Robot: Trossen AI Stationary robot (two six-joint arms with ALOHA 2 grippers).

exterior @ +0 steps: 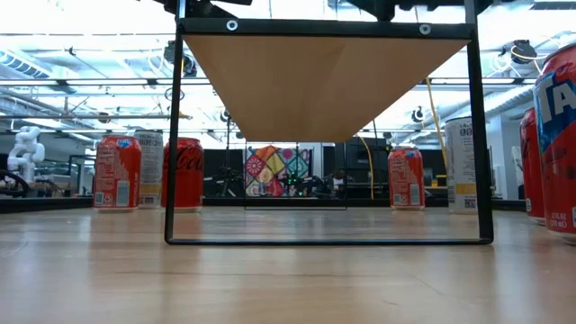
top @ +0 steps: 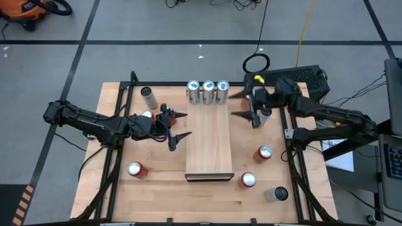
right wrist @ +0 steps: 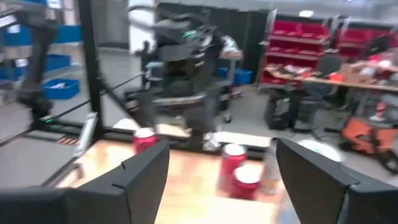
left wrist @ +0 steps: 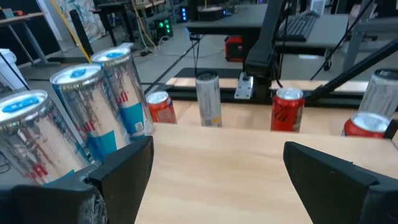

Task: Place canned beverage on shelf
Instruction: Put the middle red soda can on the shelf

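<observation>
The shelf is a long pale wood panel in the table's middle, raised on a black frame. Three silver-and-blue cans stand upright in a row on its far end, also seen in the left wrist view. My left gripper hovers open at the shelf's left edge, pointing across it, nothing between its fingers. My right gripper hovers open just off the shelf's right edge, near the far end, beside the row of cans; its fingers hold nothing.
Loose cans stand on the table around the shelf: a silver one far left, red ones at near left and right. A silver can stands near the right corner. Another silver can stands under my right arm.
</observation>
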